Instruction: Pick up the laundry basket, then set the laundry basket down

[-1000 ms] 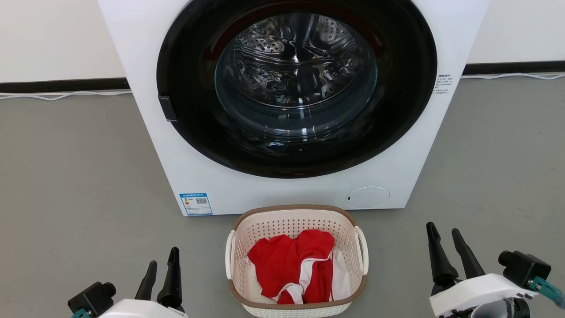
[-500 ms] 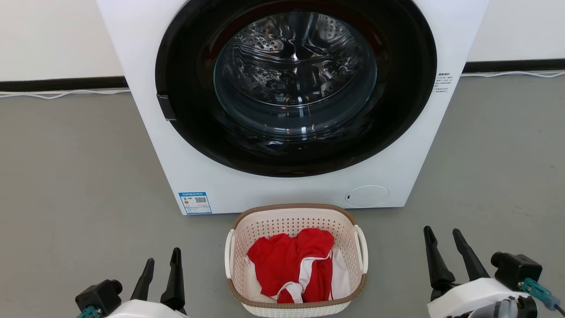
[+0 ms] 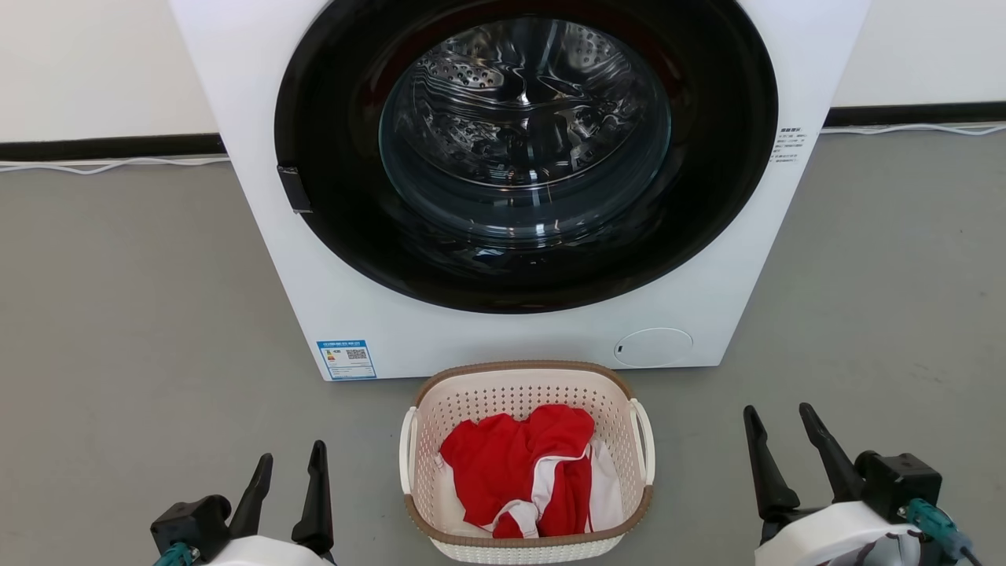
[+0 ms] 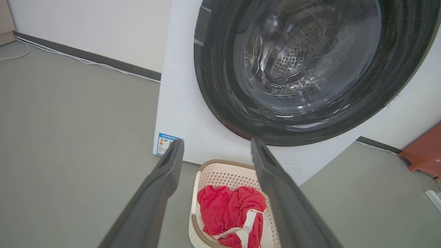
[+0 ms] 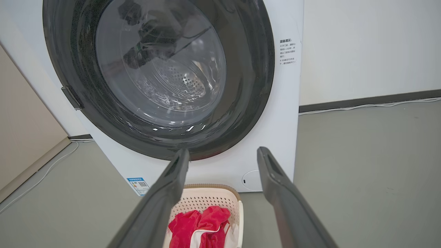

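The laundry basket (image 3: 520,391) is cream-white and perforated, with a brown rim and white loop handles. It stands on the grey floor just in front of the washing machine, holding red and white clothes (image 3: 519,464). My left gripper (image 3: 291,464) is open at the lower left, well left of the basket. Open as well, my right gripper (image 3: 778,422) sits at the lower right, apart from the basket's right handle (image 3: 648,440). Between the fingers in the left wrist view lies the basket (image 4: 225,174). The right wrist view has the basket (image 5: 206,198) low between its fingers.
A white washing machine (image 3: 440,338) with a large dark round door (image 3: 525,149) stands right behind the basket. White cables (image 3: 110,167) run along the wall base. An orange-red object (image 4: 423,153) sits at the right in the left wrist view. Grey floor lies open on both sides.
Both grippers have turned in place. The picture has crept slightly upward. The basket has not moved.
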Tool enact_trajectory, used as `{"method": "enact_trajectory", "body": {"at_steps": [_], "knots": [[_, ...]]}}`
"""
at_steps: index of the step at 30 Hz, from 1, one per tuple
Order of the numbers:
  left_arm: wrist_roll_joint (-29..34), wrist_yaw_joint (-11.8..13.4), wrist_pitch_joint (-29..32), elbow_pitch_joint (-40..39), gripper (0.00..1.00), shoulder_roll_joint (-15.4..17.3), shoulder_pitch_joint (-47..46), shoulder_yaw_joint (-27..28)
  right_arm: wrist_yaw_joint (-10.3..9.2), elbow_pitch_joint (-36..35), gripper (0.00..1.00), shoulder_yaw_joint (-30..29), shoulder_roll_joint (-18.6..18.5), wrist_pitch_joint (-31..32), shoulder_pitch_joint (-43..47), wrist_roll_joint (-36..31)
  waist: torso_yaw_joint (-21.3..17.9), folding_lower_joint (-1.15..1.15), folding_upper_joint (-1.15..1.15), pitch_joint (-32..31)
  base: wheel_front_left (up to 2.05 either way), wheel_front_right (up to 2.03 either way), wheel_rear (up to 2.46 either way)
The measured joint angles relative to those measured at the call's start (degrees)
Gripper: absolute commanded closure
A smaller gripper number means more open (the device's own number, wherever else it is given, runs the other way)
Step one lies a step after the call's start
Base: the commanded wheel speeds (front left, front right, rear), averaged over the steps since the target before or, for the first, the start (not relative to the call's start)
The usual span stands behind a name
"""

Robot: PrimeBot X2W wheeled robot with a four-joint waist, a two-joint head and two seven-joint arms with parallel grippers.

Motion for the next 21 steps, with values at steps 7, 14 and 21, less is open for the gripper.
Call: {"method": "enact_trajectory", "body": {"at_steps": [7, 14, 21], "knots": [[4.50, 0.36, -1.22, 0.16, 0.00, 0.07, 0.00, -0.40, 0.00, 0.62, 0.00, 0.12, -0.09, -1.03, -0.07, -4.77, -0.04, 0.00, 0.00, 0.14, 0.00, 0.00, 0.00], [6.89, 0.36, -1.76, 0.64, 0.00, 0.10, 0.00, -0.70, 0.02, 0.81, 0.00, 0.21, -0.23, -2.03, -1.08, -8.02, -0.21, 0.00, 0.00, 0.19, 0.00, 0.00, 0.00], [6.88, 0.36, -1.91, 1.22, 0.00, 0.11, 0.00, -0.69, 0.02, 0.82, 0.00, 0.09, -0.23, -2.03, -1.08, -8.03, -0.36, 0.00, 0.00, 0.21, 0.00, 0.00, 0.00]]}}
